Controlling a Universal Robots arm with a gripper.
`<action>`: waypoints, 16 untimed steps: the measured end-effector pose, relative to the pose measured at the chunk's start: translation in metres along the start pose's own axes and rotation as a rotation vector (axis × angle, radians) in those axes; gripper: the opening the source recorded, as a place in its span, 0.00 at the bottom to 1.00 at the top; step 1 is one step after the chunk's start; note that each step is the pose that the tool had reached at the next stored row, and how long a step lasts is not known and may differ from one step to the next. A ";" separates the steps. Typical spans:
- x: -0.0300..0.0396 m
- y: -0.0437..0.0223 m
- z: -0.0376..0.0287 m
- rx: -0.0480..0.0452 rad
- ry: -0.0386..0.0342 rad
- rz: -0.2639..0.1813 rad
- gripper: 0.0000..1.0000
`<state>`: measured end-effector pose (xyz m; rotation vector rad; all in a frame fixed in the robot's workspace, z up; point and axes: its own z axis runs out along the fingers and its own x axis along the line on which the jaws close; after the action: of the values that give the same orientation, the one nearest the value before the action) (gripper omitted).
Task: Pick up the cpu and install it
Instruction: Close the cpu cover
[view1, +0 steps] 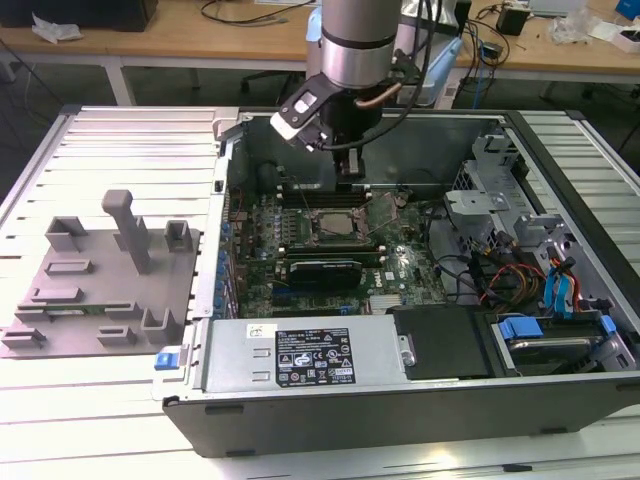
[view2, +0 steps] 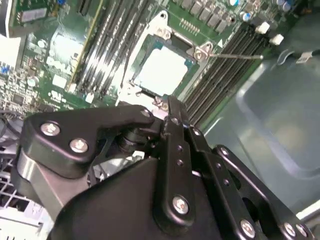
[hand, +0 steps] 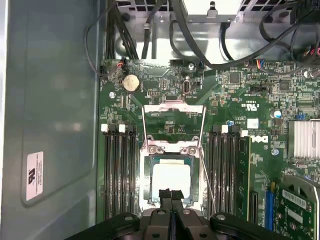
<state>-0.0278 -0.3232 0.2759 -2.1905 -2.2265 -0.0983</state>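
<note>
The cpu (hand: 171, 178) is a small square chip with a silvery-white top, lying flat in the socket frame (hand: 148, 172) on the green motherboard (hand: 240, 105); it also shows in the second wrist view as the cpu (view2: 162, 69). The socket's metal bracket (hand: 173, 117) is swung open and its thin lever wire (hand: 206, 177) stands free. My gripper (hand: 171, 194) hovers over the chip's edge, fingers pressed together with nothing between them. In the exterior view the gripper (view1: 350, 172) hangs inside the open computer case (view1: 400, 410), just behind the socket frame (view1: 335, 225).
Memory slots (hand: 117, 175) flank the socket on both sides. A silver power supply box (view1: 300, 355) with a white label lies along the case front. Cables and drive bays (view1: 540, 290) fill the exterior view's right. A grey fixture plate (view1: 100, 290) lies outside the case on the left.
</note>
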 end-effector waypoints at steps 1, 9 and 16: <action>-0.0001 0.0037 0.0000 0.0002 -0.0004 0.000 0.11; -0.0006 0.0377 0.0011 0.0017 -0.0003 0.000 0.11; -0.0013 0.0816 0.0025 0.0049 -0.0003 0.000 0.11</action>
<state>0.0538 -0.3231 0.2760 -2.1887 -2.2239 -0.0923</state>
